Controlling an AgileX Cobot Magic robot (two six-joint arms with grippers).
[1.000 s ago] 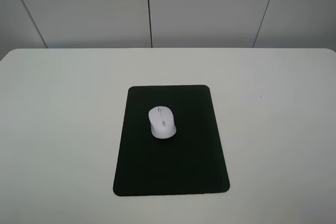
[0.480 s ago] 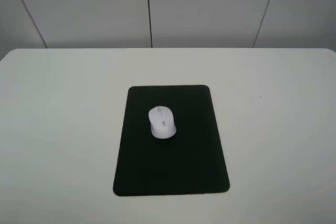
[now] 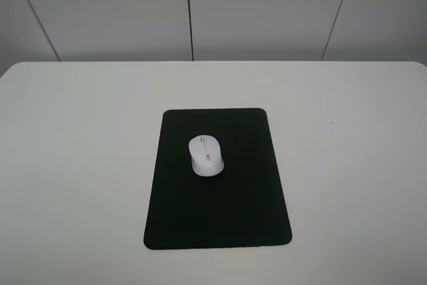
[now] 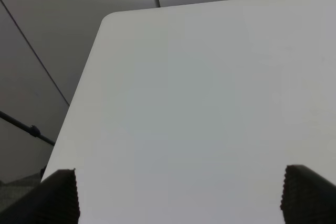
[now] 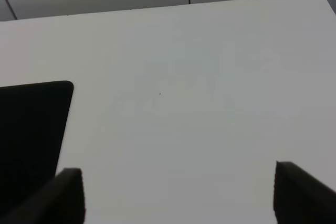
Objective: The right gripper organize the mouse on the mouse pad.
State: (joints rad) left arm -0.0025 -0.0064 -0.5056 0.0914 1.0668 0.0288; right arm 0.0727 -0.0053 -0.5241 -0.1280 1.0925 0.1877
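Note:
The white mouse lies on the black mouse pad, in the pad's upper middle part, in the exterior high view. No arm shows in that view. In the right wrist view my right gripper is open and empty over bare table, with its fingertips spread wide; a corner of the mouse pad shows beside it. In the left wrist view my left gripper is open and empty above the table near a corner.
The white table carries only the pad and mouse. Its far edge meets a grey panelled wall. The left wrist view shows the table's rounded corner and a dark rail beyond the edge.

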